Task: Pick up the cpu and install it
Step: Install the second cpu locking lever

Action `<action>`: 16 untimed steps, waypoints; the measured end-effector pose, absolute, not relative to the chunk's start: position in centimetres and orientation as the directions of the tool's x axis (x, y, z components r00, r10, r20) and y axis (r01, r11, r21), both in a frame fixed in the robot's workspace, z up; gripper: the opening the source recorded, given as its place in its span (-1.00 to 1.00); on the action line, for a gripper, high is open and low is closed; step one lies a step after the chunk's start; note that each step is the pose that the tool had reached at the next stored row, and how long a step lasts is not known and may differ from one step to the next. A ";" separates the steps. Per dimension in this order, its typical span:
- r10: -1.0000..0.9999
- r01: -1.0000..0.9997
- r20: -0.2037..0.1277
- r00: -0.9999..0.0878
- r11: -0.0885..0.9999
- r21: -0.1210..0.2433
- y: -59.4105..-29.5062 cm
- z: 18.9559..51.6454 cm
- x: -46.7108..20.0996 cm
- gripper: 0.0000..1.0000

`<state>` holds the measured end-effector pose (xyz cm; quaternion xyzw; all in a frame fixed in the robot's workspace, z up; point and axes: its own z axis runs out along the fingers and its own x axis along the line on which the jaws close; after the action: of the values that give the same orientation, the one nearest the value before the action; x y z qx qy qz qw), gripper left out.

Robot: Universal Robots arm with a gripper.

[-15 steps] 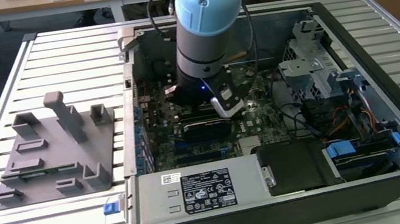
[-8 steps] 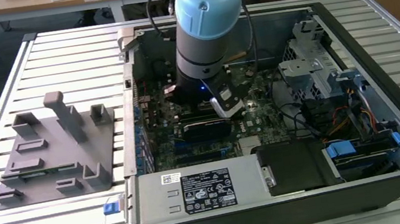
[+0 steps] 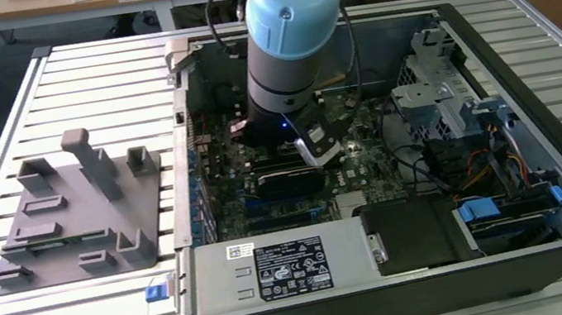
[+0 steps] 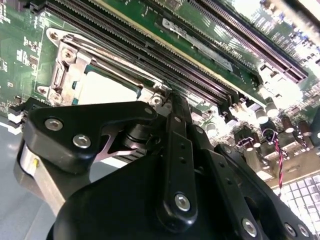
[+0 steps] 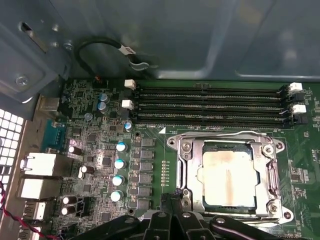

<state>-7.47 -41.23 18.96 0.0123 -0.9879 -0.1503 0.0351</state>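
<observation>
Cpu [image 5: 229, 180] sits seated in its socket on the motherboard [image 5: 150, 165], its pale metal top showing through the opening of the silver retention frame [image 5: 272, 170] that lies over its edges. In the second wrist view the same chip [image 4: 102, 89] appears as a bright plate inside the frame, just beyond the black linkages of the hand [image 4: 172, 107]. The hand hovers low over the board at the socket's edge, its fingers drawn together to a narrow point with nothing between them. In the exterior view the arm [image 3: 290, 31] reaches down into the open computer case [image 3: 544, 126], which lies on the slatted table [image 3: 80, 79]; a grey holder fixture [image 3: 72, 214] stands on the exterior view's left, well apart from the case.

The chip is, by its look, light, stiff and thin, with a smooth lid that would offer little friction. Its underside contacts and the socket pins are likely delicate, so any hold belongs on two opposite side edges, kept level, never tilted or dragged. The empty memory slots [image 5: 210, 107] run just beside the socket.
</observation>
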 end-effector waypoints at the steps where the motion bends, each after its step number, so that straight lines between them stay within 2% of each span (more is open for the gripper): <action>1: -0.035 -0.014 0.066 -0.997 0.955 0.298 -41.2 19.0 -7.5 -0.79; 16: -0.035 -0.014 0.064 -0.997 0.954 0.298 -41.2 20.9 -7.5 -0.79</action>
<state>-7.47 -41.17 20.93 0.0124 -0.9879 -0.1506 0.0345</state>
